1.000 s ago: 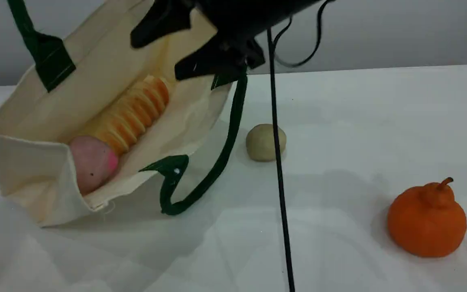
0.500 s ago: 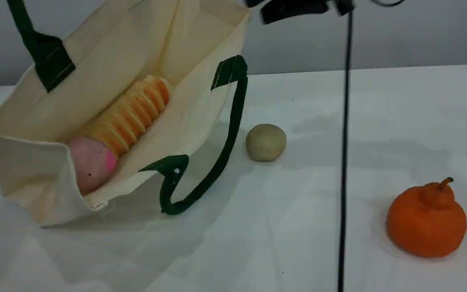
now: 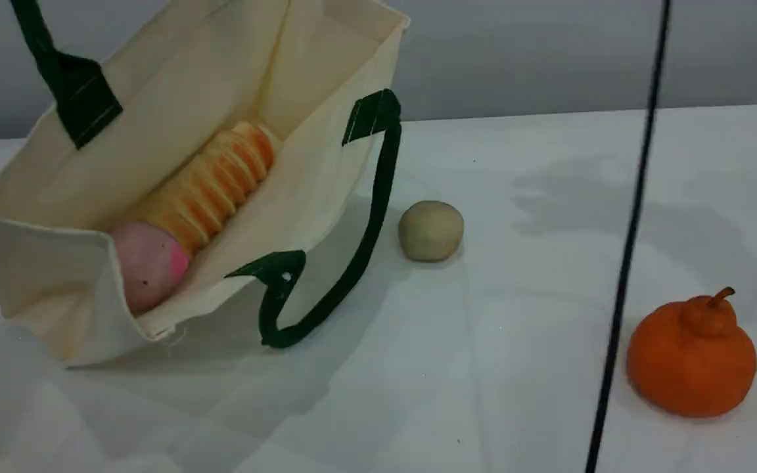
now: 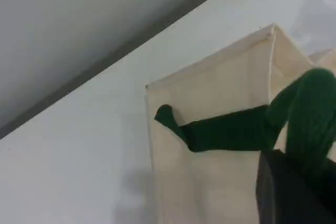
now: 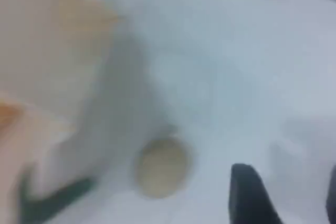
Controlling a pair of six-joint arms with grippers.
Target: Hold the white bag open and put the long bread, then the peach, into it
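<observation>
Inside cream canvas of white bag (image 3: 175, 98), seeing ridged golden long bread (image 3: 214, 184) lying lengthwise with round pink peach (image 3: 148, 263) touching its near end, half hidden by folded front wall. Seeing left gripper (image 4: 286, 182) pinching nearly closed on the bag's dark green strap (image 4: 231, 132), cropped at scene view's top edge. Reading right gripper (image 5: 289, 198) through heavy blur as jaws somewhat apart on nothing, far finger cropped, near matte beige ball (image 5: 161, 167); noting lumpy orange stemmed fruit (image 3: 690, 358) beside thin black cable (image 3: 625, 263).
</observation>
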